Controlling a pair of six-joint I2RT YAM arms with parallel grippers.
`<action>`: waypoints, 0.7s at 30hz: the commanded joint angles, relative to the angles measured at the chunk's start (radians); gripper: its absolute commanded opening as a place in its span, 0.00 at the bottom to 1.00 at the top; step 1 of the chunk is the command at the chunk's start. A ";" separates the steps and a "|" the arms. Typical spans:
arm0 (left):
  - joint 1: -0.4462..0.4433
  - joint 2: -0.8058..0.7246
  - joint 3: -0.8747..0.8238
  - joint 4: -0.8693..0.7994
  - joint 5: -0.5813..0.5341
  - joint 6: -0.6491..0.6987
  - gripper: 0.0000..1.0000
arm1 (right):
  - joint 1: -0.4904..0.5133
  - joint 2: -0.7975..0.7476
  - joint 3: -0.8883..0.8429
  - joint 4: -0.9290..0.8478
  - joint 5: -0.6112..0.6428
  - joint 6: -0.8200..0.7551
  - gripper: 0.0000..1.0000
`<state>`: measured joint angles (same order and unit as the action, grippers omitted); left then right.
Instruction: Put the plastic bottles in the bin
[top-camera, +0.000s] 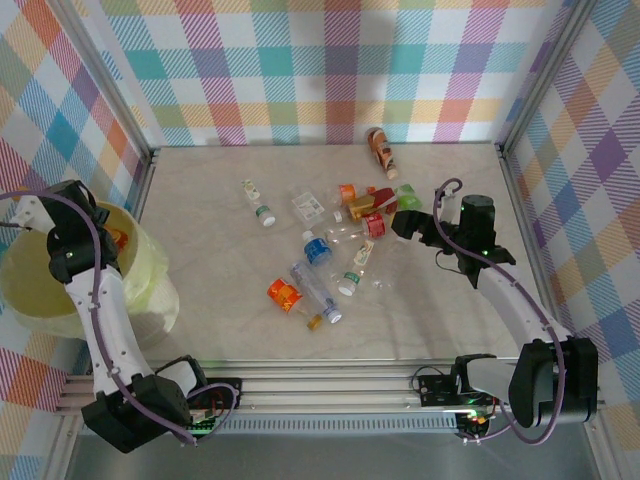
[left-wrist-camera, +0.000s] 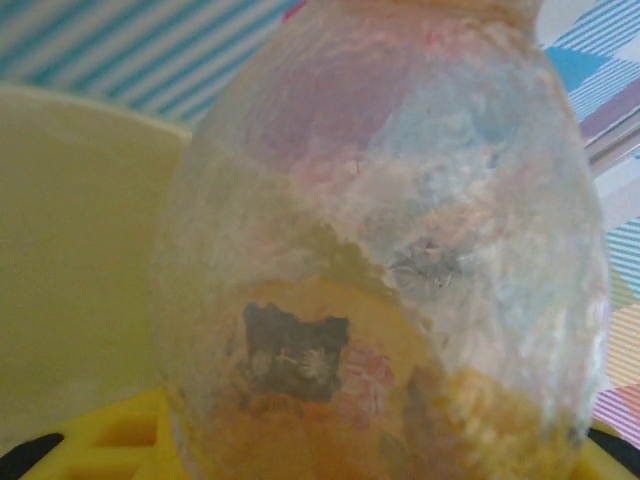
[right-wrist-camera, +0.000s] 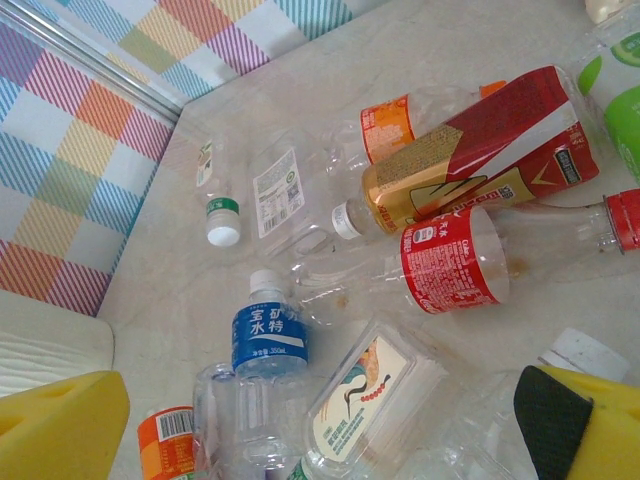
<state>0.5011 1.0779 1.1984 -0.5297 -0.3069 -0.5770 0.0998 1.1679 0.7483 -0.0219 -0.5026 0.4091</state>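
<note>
One bent left arm (top-camera: 103, 318) holds a bottle (left-wrist-camera: 390, 250) over the bin (top-camera: 28, 300).

Left arm (top-camera: 100, 320) holds a bottle (top-camera: 118, 238) over the bin (top-camera: 22, 292); plastic bottles (top-camera: 316, 248) litter the table (top-camera: 215, 330).

The top external camera looks down from high behind the arm bases at 6 o'clock, facing 12 across the whole table (top-camera: 220, 200). The left wrist camera is pressed near a clear bottle (left-wrist-camera: 400, 230), with the bin (left-wrist-camera: 70, 250) at 9 o'clock. The right wrist camera tilts down close over a blue-labelled bottle (right-wrist-camera: 268, 335), shared with the top view.
</note>
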 joint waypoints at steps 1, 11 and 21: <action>0.013 0.009 -0.008 0.125 0.079 -0.089 0.43 | 0.007 -0.019 0.048 0.000 -0.015 -0.018 1.00; 0.011 0.037 -0.082 0.241 0.259 -0.045 0.50 | 0.007 -0.020 0.043 -0.001 0.001 -0.026 1.00; 0.011 -0.013 -0.113 0.152 0.234 0.080 0.69 | 0.007 -0.016 0.040 -0.001 0.005 -0.020 1.00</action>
<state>0.5064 1.1110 1.1076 -0.3656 -0.0620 -0.5663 0.0998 1.1679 0.7673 -0.0235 -0.4980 0.4026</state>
